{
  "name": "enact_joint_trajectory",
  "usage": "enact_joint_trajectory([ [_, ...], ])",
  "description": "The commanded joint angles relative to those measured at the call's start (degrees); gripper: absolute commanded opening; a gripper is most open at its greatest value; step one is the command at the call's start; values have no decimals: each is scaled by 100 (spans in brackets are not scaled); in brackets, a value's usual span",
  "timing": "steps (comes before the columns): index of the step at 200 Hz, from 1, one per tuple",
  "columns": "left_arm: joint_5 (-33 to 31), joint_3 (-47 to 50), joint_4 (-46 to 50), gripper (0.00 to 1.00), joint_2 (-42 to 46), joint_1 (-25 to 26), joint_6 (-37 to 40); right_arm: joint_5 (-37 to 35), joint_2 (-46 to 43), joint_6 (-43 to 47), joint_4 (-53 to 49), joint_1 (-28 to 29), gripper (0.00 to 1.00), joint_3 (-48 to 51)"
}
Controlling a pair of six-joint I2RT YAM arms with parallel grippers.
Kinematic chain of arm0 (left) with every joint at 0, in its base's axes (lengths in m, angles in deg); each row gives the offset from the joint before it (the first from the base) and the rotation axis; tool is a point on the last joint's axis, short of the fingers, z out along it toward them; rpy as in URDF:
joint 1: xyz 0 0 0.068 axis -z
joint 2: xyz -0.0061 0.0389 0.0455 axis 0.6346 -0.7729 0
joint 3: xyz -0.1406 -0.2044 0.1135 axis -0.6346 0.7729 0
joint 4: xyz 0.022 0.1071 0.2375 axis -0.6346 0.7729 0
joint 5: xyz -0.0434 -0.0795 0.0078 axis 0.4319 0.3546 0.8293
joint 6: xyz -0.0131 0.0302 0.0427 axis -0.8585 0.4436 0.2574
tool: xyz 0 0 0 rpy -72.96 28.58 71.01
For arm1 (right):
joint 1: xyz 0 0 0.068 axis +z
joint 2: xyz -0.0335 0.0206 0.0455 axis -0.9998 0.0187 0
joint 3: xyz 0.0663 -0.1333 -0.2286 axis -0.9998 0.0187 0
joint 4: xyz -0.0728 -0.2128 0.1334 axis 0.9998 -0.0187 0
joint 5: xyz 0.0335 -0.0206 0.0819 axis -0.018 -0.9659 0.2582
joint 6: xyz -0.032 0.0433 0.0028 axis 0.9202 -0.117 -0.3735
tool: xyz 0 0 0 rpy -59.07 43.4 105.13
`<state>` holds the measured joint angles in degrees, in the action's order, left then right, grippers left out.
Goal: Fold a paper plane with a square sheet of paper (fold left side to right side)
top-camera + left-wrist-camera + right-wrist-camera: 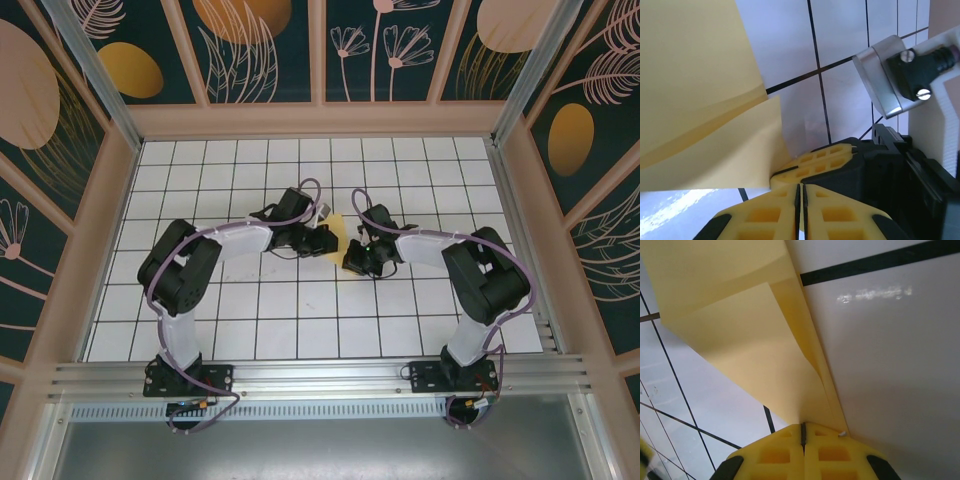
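Top external view: yellow square sheet of paper (pixel 340 230) lifted partly off the white table (pixel 250 320), between the two arms. Right wrist view: right gripper (pixel 802 429) squeezing one folded corner of it. Left wrist view: left gripper (pixel 800 192) slightly open, just beside the sheet's edge.

Right tool: the square sheet of paper (pixel 740 350) spreads ahead-left of my right gripper (pixel 802 429) — near end between its fingertips.
Left tool: from my left gripper (pixel 800 192), sheet ahead-left, right gripper just ahead.
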<state>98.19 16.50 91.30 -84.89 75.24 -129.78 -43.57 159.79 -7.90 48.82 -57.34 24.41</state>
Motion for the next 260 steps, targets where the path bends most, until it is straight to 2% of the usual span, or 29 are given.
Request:
enact_joint_trajectory([
  [1, 169, 39, -235, 13, -182, 0, -129, -237, 254, 7, -576, 10, 0, 211],
  [114, 219, 78, -213, 13, -635, 55, -47, -232, 347, 50, -614, 7, 0, 184],
  [180, -426, 35, 114, 13, -850, 52, 261, -283, 347, 66, -677, -154, 0, 227],
  [215, -647, 8, 151, 13, -908, -94, 302, -303, 313, 68, -703, -154, 0, 279],
  [260, -816, 34, 341, 13, -827, -530, 527, -298, 327, 80, -706, -154, 0, 388],
])
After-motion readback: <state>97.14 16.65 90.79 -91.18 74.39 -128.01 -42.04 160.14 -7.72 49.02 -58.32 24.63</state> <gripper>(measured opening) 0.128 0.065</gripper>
